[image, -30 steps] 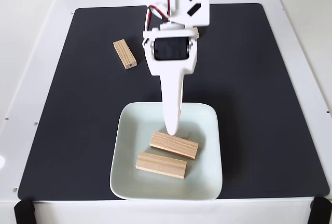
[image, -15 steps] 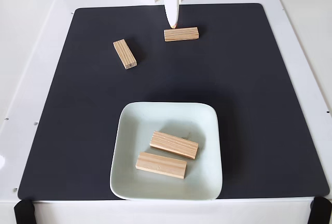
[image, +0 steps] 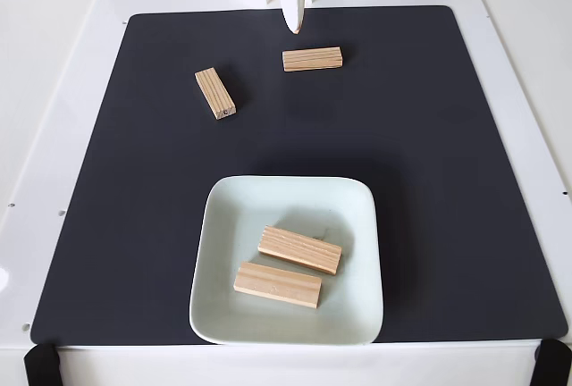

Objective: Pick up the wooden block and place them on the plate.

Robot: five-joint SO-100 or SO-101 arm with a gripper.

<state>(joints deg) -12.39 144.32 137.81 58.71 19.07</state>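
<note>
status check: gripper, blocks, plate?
Gripper at mat's far edge, empty, jaw state unclear. Two blocks on plate. Two on mat. Nothing in the way.

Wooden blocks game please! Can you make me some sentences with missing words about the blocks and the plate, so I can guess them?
1. The number of wooden blocks lying on the plate is ____.
2. The block on the mat nearest the gripper lies flat at, and the other mat block lies to its ____ in the fixed view.
3. The mat under the plate is coloured ____.

Missing words: two; left; black
</note>
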